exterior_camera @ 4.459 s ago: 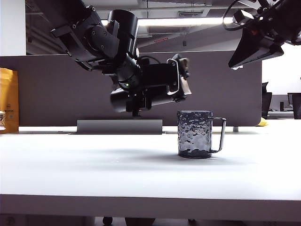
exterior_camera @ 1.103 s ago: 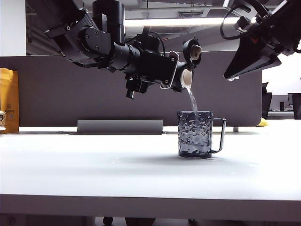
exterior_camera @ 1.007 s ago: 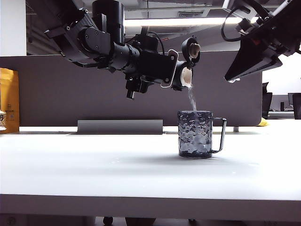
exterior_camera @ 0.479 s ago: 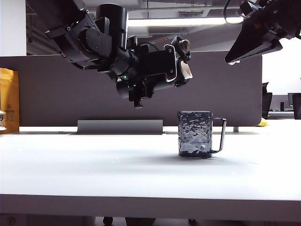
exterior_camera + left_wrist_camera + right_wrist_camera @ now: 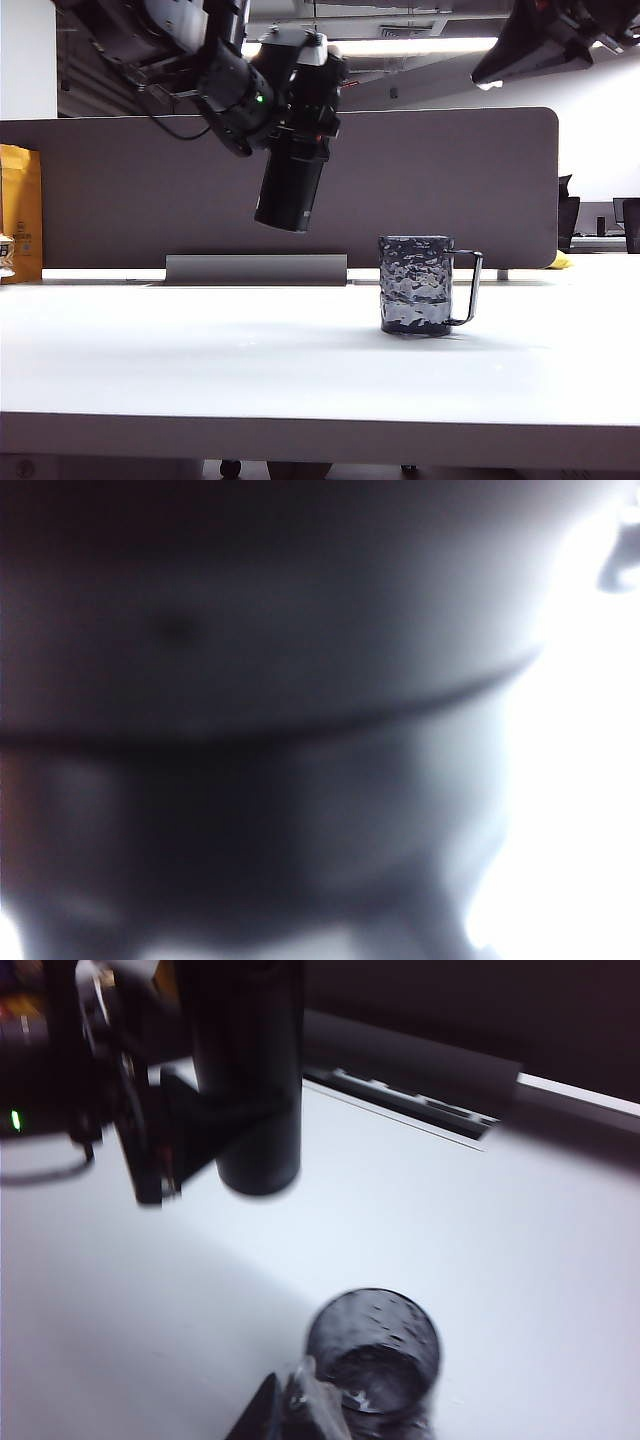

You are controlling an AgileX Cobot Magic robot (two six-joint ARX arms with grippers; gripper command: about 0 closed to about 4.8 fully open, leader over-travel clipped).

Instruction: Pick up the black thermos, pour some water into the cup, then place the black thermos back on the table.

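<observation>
Black and nearly upright, the thermos (image 5: pixel 291 180) is hanging high over the table (image 5: pixel 200 360), left of the cup (image 5: pixel 416 285). Our left gripper (image 5: pixel 300 85) is clamping it near its top, jaws spread wide around it. Our right gripper (image 5: pixel 290 1410) is waiting shut above the cup, gripping nothing. We are seeing water inside the cup.

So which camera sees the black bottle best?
The exterior view: the black thermos hangs whole above the table, nearly upright, held in the left tool, left of the cup. The right wrist view shows only its lower body. The left wrist view is a dark blur.
</observation>
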